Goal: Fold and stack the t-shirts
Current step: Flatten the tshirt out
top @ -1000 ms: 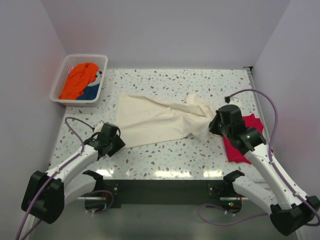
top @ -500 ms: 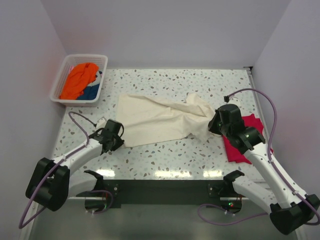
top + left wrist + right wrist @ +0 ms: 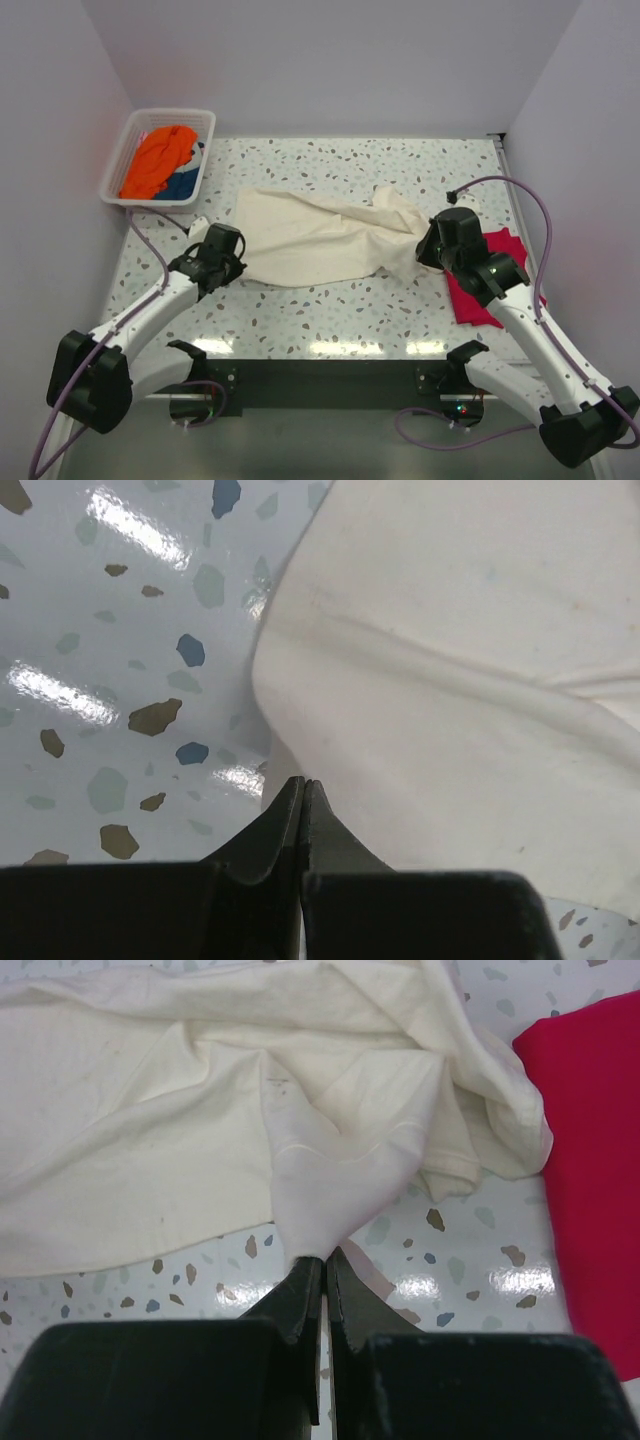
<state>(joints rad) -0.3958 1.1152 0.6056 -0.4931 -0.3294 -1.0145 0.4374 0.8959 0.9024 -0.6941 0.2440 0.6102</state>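
Cream t-shirt (image 3: 310,238) lies mid desk (image 3: 330,308), long axis left-right, between the arms: left gripper (image 3: 303,785) jaws clamped on its near-left corner, right gripper (image 3: 325,1258) jaws clamped on its near-right fold.

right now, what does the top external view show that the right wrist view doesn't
Only top external: the white basket holding an orange garment, and the left gripper at the near left corner of the cream t-shirt. Only right wrist: a close look at the right gripper, shut on a pinch of the cream fabric. Both: the cream t-shirt, the red shirt beside it and the speckled table.
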